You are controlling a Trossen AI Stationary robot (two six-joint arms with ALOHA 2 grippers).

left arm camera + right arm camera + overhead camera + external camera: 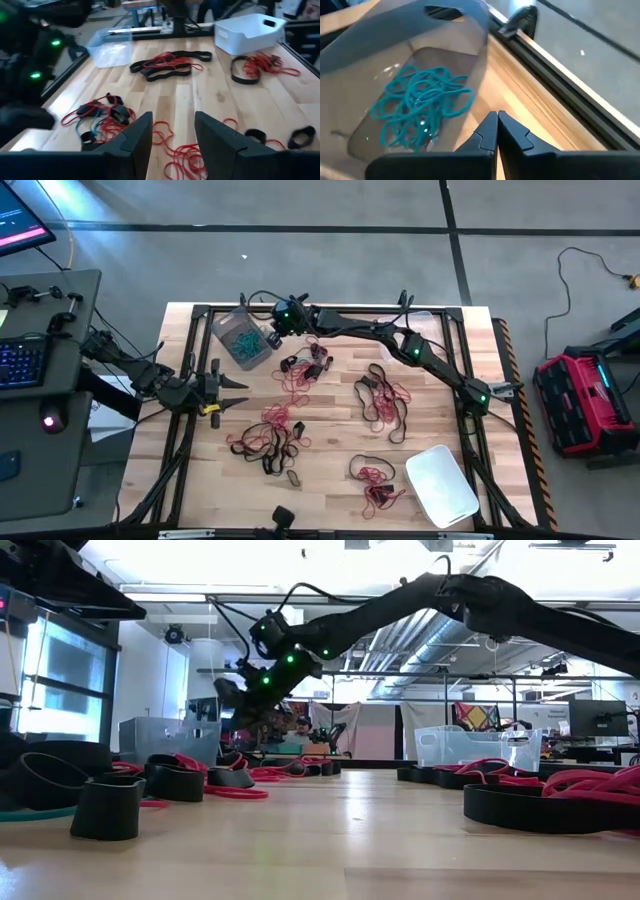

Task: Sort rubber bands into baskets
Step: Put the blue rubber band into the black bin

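Right wrist view — right claw [496,131] closed, empty, beside grey-tinted tub [470,30], tangled teal bands [417,105] inside

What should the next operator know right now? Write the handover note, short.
Right gripper: shut, empty, reaching across to the grey basket at the far left of the table.
Left gripper: open, empty, waiting at the left edge.
Done: teal bands lie in the grey basket.
Left: red and black bands lie in piles across the table, a few teal among them. The clear basket and the white basket look empty.
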